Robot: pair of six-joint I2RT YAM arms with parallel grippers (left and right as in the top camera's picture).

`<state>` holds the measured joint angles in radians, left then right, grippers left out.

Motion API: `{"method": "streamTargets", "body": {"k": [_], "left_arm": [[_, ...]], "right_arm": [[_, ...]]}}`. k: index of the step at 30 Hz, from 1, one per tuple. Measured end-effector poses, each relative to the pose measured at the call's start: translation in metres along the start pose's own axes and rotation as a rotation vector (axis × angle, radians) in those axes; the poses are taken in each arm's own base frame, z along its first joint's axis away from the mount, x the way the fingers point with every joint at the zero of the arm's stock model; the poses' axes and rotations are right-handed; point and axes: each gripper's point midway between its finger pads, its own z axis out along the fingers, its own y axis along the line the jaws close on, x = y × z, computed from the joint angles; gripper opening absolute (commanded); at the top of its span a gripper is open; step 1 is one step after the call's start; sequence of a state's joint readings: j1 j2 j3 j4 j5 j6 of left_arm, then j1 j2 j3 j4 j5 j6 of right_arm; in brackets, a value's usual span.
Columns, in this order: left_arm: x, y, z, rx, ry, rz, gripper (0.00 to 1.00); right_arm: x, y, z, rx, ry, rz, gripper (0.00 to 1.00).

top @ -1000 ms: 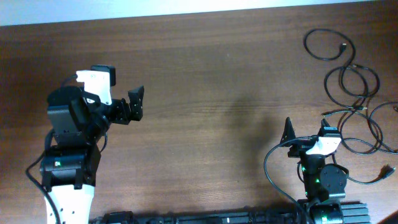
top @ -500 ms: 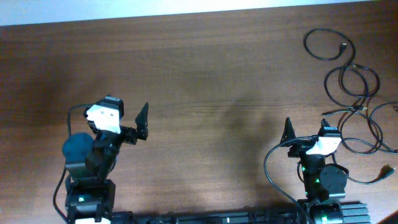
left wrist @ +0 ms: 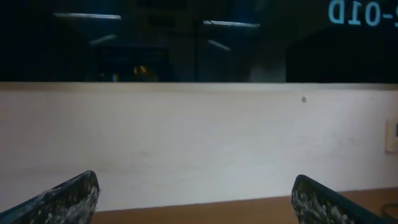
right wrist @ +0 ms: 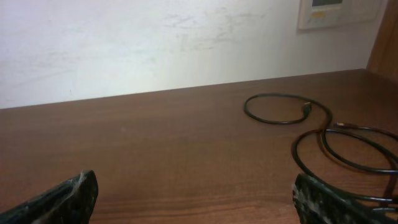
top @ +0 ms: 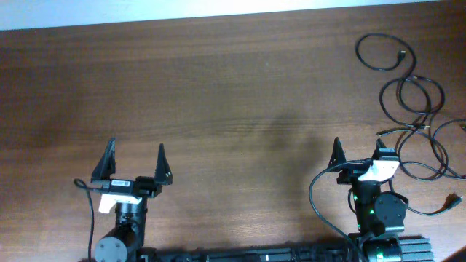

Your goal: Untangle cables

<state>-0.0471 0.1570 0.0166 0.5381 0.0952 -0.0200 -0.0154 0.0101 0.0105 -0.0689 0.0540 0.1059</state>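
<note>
- The cables (top: 422, 116) are lying at the right far corner of the bench (top: 233, 102), well apart from the left arm (top: 120, 207) and just beside the right arm (top: 373, 196).
- The group's long axis is running from the far edge toward the near edge, along the bench's right side. Part of it is passing out of the overhead view on the right.
- A far loop (top: 358, 51) is sitting on its own, with a plug end (top: 401, 54) inside it. Nearer loops (top: 442, 94) are overlapping and crossing one another.
- A further plug end (top: 455, 198) is lying at the near right, pointing toward the bench's right edge.
- Left jaws: spread wide, pointing at the far edge and gripping nothing. In the left wrist view both fingertips (left wrist: 68, 199) are showing in the bottom corners against a pale wall (left wrist: 199, 143).
- Right jaws: likewise spread wide, pointing at the far edge, gripping nothing and touching no cable. The fingertips (right wrist: 62, 199) are sitting in the bottom corners of the right wrist view.
- The cords are looking thin, black and limp, lying flat on the wood. In the right wrist view the far loop's plug (right wrist: 306, 107) is showing a small metallic tip.
- Whether the crossings are knots or only overlaps: cannot tell.
</note>
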Motion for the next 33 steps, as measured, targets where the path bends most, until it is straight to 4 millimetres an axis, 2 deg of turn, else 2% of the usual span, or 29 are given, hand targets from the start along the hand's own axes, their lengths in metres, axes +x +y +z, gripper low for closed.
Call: {"method": "streamTargets", "body": {"k": [2,10,12,13,17,18,33], "left_arm": [[-0.006,0.006,-0.002,-0.039,-0.021,0.001,0.99],[0.009,0.013,-0.01,-0.085,0.036,-0.004,0.99],[0.028,0.015,-0.012,-0.098,0.118,-0.008,0.99],[0.05,0.016,-0.016,-0.105,0.207,-0.02,0.99],[0.106,0.019,-0.035,-0.143,0.444,-0.088,0.99],[0.111,0.021,-0.038,-0.161,0.463,-0.11,0.99],[0.112,0.018,-0.038,-0.134,0.47,-0.068,0.99]], "right_arm": [[0.0,0.0,0.0,0.0,0.0,0.0,0.99],[0.0,0.0,0.0,-0.003,0.001,0.0,0.99],[0.0,0.0,0.0,-0.003,0.001,0.0,0.99],[0.0,0.0,0.0,-0.003,0.001,0.0,0.99],[0.0,0.0,0.0,-0.003,0.001,0.0,0.99],[0.0,0.0,0.0,-0.003,0.001,0.0,0.99],[0.0,0.0,0.0,-0.003,0.001,0.0,0.99]]}}
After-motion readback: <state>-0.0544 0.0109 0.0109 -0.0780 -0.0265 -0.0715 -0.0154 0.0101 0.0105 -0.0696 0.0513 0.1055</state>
